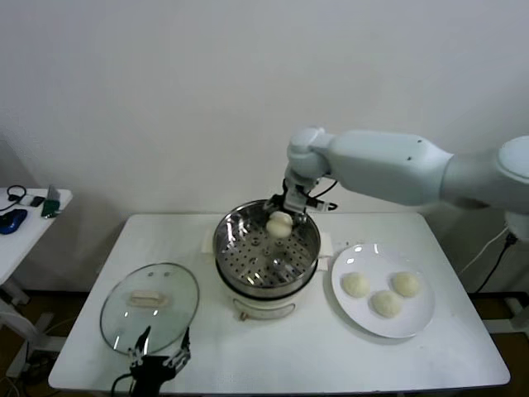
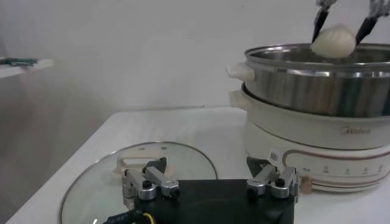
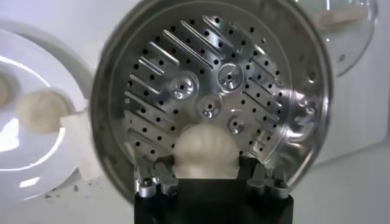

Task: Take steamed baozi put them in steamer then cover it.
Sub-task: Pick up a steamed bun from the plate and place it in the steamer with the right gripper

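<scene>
My right gripper point(image 1: 281, 217) grips 1 baozi point(image 1: 279, 224); the steamer point(image 1: 266, 248) floor lies straight below it. My left gripper point(image 1: 159, 354) waits, released.

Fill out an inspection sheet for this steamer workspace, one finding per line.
Surface: white table, no spills seen.
Job's things: steamer empty inside, on its white cooker base; three baozi on the plate; glass lid lying flat on the table.
Clutter: nothing seen.
Hands: right hand holds a fourth baozi over the steamer; left hand open at the near table edge by the lid.
Cables: two at far right.
Surroundings: white wall; side table with small items.
</scene>
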`<state>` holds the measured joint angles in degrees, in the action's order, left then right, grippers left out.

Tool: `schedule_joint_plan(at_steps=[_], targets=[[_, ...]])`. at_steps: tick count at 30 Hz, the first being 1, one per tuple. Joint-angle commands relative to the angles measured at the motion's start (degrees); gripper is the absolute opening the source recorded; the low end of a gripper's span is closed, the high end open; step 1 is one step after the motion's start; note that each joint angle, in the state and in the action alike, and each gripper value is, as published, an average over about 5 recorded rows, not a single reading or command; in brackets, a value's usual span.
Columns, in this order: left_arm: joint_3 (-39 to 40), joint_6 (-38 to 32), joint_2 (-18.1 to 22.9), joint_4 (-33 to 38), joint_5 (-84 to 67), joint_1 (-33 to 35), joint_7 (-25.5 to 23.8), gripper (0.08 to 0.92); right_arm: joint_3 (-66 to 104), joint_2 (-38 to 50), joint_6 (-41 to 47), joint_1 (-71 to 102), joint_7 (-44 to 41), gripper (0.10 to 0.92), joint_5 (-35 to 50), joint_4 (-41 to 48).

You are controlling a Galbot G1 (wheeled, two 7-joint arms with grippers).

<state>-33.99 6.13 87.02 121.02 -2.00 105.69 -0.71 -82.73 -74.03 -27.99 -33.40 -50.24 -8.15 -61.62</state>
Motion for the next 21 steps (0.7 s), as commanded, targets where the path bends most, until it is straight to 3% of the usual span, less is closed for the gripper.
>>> schedule_joint_plan(at_steps=[1, 9, 12, 21], targets=[[0.0, 0.0, 0.0, -0.3, 0.0, -0.1, 0.0, 0.823, 2.3, -4.8, -3.8, 7.1, 3.4, 0.712, -6.8, 10.7], [0.0, 0.0, 0.1, -0.6, 0.1, -0.4, 0.1, 0.823, 3.8, -8.2, -6.5, 8.3, 3.8, 0.723, -6.5, 17.6], [0.0, 0.0, 0.1, -0.4, 0.0, -0.3, 0.0, 0.823, 3.0, -8.1, -7.1, 7.2, 2.1, 0.773, -2.9, 16.9], [0.6, 0.1, 0.3, 0.6, 0.5, 0.3, -0.1, 0.823, -6.9, -1.7, -4.4, -9.9, -6.5, 0.822, 25.0, 5.4]])
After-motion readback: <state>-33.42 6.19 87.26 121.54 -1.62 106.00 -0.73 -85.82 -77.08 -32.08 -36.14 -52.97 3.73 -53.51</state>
